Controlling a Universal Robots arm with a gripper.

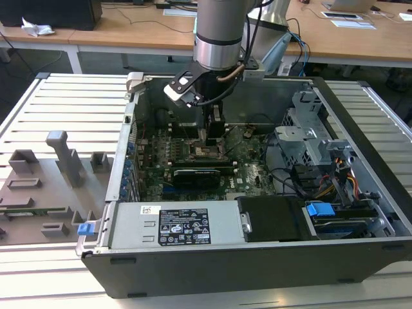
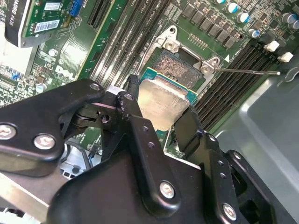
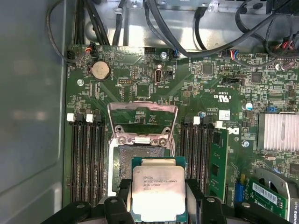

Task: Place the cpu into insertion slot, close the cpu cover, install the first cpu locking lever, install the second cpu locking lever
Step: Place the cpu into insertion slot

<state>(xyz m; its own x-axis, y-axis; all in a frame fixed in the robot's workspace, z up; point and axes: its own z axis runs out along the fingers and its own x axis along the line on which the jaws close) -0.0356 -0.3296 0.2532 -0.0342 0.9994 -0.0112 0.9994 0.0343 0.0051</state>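
Pincer, exterior view: the pincer [image 1: 214, 138] hangs from the arm [image 1: 219, 32], which comes down from 12 o'clock into the open case [image 1: 257, 257]. Its tips are low over the board [image 1: 251, 170], mid-case.
Slot, exterior view: the slot [image 1: 209, 153] lies right under the tips.
Case, exterior view: it lies on the slatted counter [image 1: 71, 96]. A grey power supply [image 1: 174, 225] sits along its 6 o'clock edge.
Fixture, exterior view: a grey fixture plate [image 1: 38, 193] lies on the counter at 9 o'clock of the case.
Pincer, second wrist view: the pincer [image 2: 160, 99] is closed on the cpu [image 2: 166, 105], one black finger [image 2: 133, 100] on each of two opposite edges.
Cpu, second wrist view: silver top up, it is held partly over the slot [image 2: 180, 65]. Whether it touches the slot cannot be told.
Lever, second wrist view: a thin lever [image 2: 247, 72] juts out from the slot's corner, over the memory slots [image 2: 238, 60].
Pincer, first wrist view: the pincer [image 3: 159, 192] is clamped on the cpu [image 3: 159, 196].
Cpu, first wrist view: it overlaps one edge of the slot [image 3: 138, 158], and the rest of the slot is uncovered.
Cover, first wrist view: the cover [image 3: 142, 108] is swung up on its hinge at the far side of the slot from the cpu.
Memory slots, first wrist view: the memory slots [image 3: 86, 158] flank the slot on both sides.
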